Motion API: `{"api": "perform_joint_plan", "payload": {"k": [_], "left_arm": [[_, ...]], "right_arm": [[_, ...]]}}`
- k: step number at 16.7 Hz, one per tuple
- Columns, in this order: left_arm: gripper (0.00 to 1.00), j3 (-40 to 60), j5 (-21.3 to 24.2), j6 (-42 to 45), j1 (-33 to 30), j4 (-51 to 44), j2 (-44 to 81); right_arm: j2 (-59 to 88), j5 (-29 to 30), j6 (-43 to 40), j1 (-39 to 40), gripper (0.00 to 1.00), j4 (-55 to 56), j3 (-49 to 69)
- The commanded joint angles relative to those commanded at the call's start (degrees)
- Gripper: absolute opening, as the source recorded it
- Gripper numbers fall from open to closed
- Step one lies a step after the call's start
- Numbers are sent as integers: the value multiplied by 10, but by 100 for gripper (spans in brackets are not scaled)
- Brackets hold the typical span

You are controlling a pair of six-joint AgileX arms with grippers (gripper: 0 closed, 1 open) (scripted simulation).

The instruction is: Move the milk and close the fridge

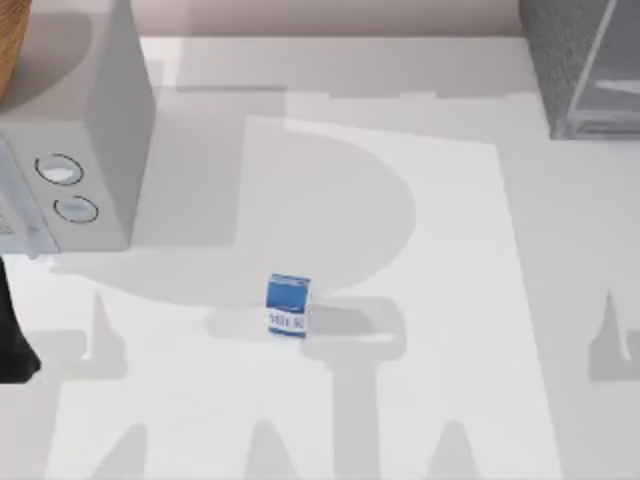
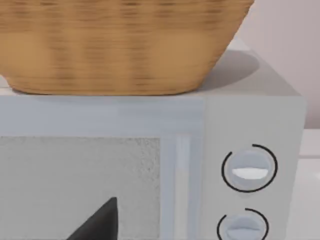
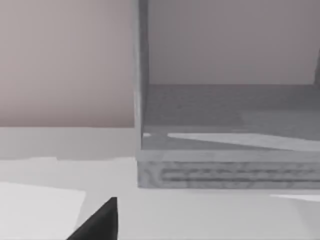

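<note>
The milk (image 1: 288, 305), a small carton with a blue top and a white lower part, stands upright near the middle of the table, touched by neither gripper. The fridge (image 1: 560, 60), dark grey and speckled, stands at the far right corner. In the right wrist view the fridge (image 3: 225, 170) stands open and I see its bare inside, with a black part of my right gripper (image 3: 100, 224) low in front, well short of it. A black part of my left gripper (image 2: 100, 224) hangs before the box with dials at the table's left.
A light grey box with two round dials (image 1: 100, 130) stands at the far left, carrying a wicker basket (image 2: 120, 45). A dark piece of my left arm (image 1: 12, 340) shows at the left edge. The white table (image 1: 450, 300) stretches between milk and fridge.
</note>
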Motion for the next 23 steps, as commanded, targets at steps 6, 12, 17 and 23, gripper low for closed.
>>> {"api": "perform_joint_plan", "payload": {"k": [6,12,17,23], "left_arm": [[100,0,0,0,0,0,0],[100,0,0,0,0,0,0],[100,0,0,0,0,0,0],[100,0,0,0,0,0,0]], "right_arm": [[64,65,0,65,100,54,-5],[263,297,2,295,100,221,-8],[397,474,8,472,100,362,4],[440,532,10,529,100,418,14]]}}
